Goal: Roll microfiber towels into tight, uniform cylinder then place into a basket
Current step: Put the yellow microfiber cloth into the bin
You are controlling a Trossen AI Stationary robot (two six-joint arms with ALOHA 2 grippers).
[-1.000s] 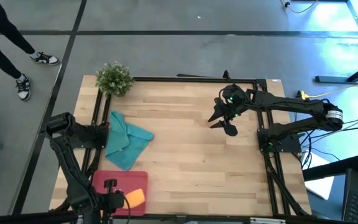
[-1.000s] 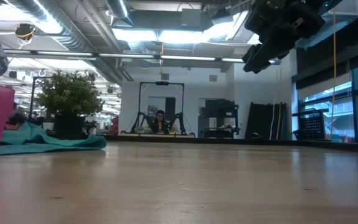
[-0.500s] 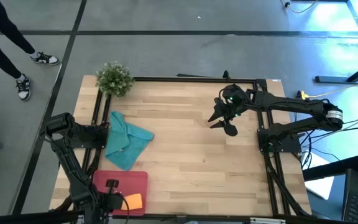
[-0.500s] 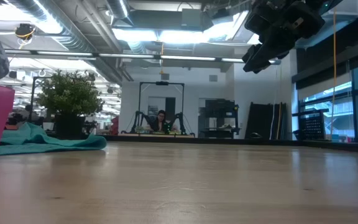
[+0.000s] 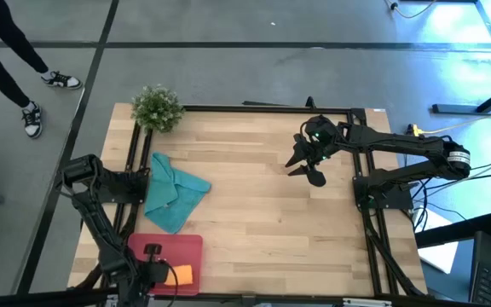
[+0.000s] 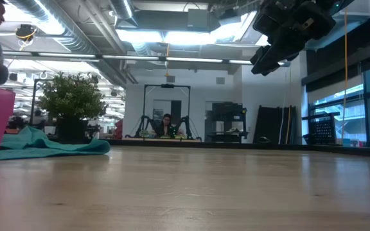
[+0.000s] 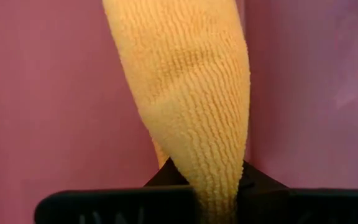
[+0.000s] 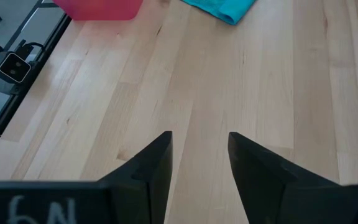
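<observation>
Left gripper [image 7: 213,186] clamps orange towel [image 7: 191,99] over basket [image 5: 164,248] | right gripper [image 8: 199,155] open, empty | wooden table [image 5: 254,213]

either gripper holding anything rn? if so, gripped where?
Left gripper is shut on the orange towel, pinching one narrow end, over the basket. Right gripper is open, empty, above the table.

Both six-joint arms are matte black, built of tubular links with rounded joint housings. The right arm [image 5: 399,147] carries a small green light near its wrist and a silver band by its elbow joint. Its end effector [image 8: 199,163] has two dark, wedge-shaped fingers; white handwritten marks sit on its body.
</observation>
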